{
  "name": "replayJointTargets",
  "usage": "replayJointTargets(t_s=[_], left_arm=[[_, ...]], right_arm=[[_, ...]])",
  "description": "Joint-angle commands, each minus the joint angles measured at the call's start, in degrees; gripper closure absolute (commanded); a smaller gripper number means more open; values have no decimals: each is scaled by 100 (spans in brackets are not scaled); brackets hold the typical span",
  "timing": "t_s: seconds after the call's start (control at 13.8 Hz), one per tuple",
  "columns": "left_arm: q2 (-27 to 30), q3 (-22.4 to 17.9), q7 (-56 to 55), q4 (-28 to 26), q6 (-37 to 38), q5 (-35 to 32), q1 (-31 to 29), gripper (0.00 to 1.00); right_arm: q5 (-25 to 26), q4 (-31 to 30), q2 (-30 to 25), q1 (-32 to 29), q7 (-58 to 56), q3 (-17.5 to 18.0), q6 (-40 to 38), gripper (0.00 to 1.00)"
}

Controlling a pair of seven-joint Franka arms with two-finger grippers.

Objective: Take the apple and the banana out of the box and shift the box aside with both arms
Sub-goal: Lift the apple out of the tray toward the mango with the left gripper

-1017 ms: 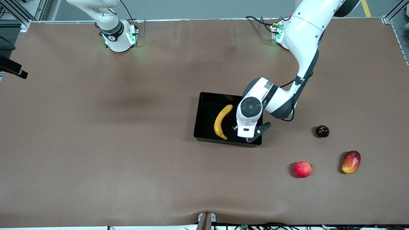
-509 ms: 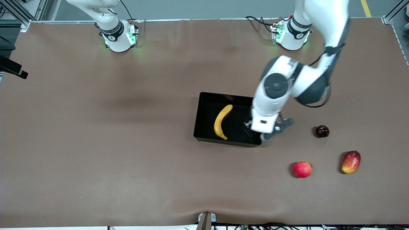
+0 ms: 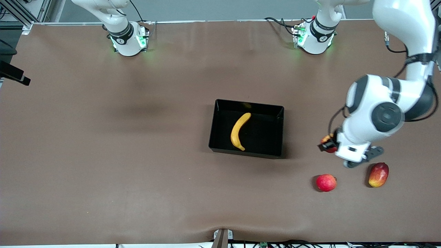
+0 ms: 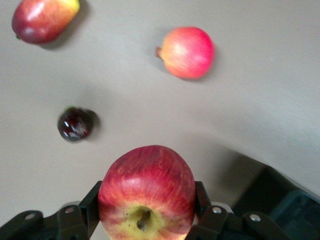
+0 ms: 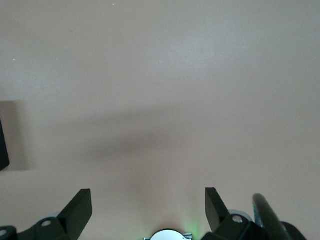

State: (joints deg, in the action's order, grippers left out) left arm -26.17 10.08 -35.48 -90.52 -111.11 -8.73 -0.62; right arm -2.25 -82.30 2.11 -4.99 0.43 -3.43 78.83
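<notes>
Waiting arm: right gripper (image 5: 145,210), fingers apart, empty, over bare table.
Box (image 3: 220,143): mid-table, not yet moved.
Banana (image 3: 239,131): in box, to be removed.
Apple (image 4: 146,192): out of box, clamped in left gripper (image 4: 146,212), airborne above loose fruit.

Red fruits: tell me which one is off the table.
The apple, streaked red and yellow, clamped in the left gripper in the air. The pinkish-red fruit, mango and dark fruit lie on the table.
</notes>
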Motion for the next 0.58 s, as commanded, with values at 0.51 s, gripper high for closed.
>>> replayJointTargets(t_s=[0.51], left_arm=[[-1372,65,1298,369,-1386,-551,-1248,100]], right_arm=[[-109,118,167,-81,-17,44,9,0]])
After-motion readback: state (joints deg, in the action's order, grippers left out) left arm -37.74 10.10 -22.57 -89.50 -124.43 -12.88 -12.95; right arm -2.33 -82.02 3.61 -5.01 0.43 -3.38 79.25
